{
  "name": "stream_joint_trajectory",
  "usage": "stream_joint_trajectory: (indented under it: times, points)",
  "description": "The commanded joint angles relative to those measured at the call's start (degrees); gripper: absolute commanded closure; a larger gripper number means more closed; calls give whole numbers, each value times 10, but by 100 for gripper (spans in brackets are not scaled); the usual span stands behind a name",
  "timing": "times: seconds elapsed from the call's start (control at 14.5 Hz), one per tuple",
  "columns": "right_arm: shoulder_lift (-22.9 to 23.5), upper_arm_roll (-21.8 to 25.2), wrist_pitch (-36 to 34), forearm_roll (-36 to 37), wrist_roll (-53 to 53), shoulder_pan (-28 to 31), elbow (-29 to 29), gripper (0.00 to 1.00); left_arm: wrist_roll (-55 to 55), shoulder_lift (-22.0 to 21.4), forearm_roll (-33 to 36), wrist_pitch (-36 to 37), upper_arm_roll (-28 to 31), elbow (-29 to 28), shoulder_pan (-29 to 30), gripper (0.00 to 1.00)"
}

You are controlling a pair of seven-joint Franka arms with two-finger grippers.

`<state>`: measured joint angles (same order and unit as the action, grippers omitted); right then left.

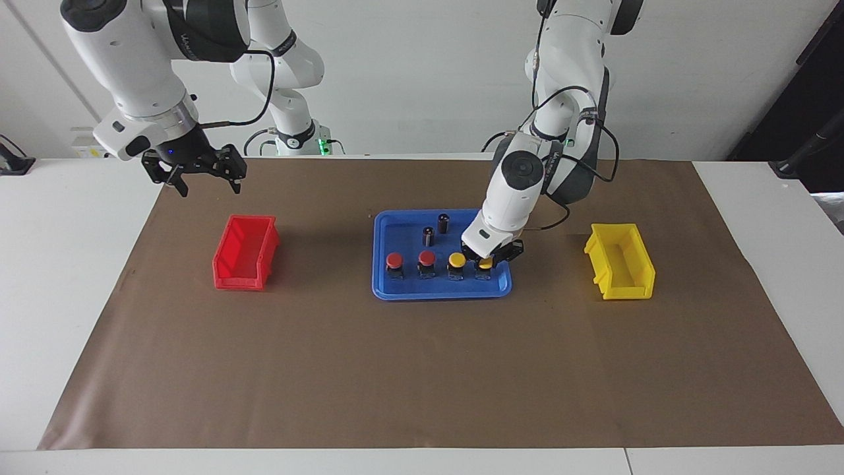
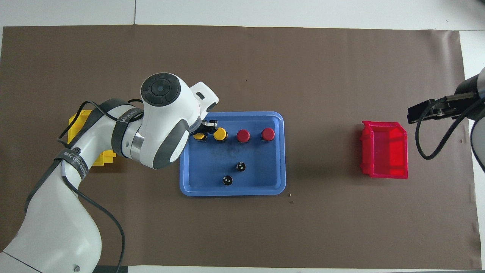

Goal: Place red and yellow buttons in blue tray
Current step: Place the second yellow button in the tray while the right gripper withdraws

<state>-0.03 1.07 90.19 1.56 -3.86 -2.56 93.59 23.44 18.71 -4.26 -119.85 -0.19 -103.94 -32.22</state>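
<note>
You see a brown mat (image 1: 422, 369) covering the desk (image 1: 66, 264), with the blue tray (image 1: 389, 290) at its centre. A red bin (image 1: 244, 252) stands toward the right arm's end and a yellow bin (image 1: 620, 260) toward the left arm's end, both well apart from the tray. Two dark capless cylinders (image 1: 435, 229) stand in the tray on the side nearer to the robots.

Count four buttons in one row inside the tray, along the rim farther from the robots: two red buttons (image 1: 410, 260) and two yellow. One free yellow button (image 1: 456, 262) stands beside the reds; the held yellow button (image 1: 486, 265) is at the row's end toward the left arm.

The left hand (image 1: 489, 258) reaches steeply down into the tray, pinching that last button (its body looks to rest on the tray floor). The right hand (image 1: 206, 177) hangs spread in the air, over the mat near the red bin.
</note>
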Motion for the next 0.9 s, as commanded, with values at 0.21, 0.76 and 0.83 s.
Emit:
stream_joint_trajectory:
  times: [0.21, 0.76, 0.83]
  points:
    - [-15, 0, 4, -1, -8, 0, 14, 0, 7, 1, -17, -1, 8, 4, -10, 52]
    - [-15, 4, 3, -1, -8, 41, 16, 0, 7, -20, -31, 100, 8, 63, -6, 52]
    - [-15, 4, 3, 0, -8, 43, 16, 0, 7, -35, -36, 135, 11, 79, -6, 48]
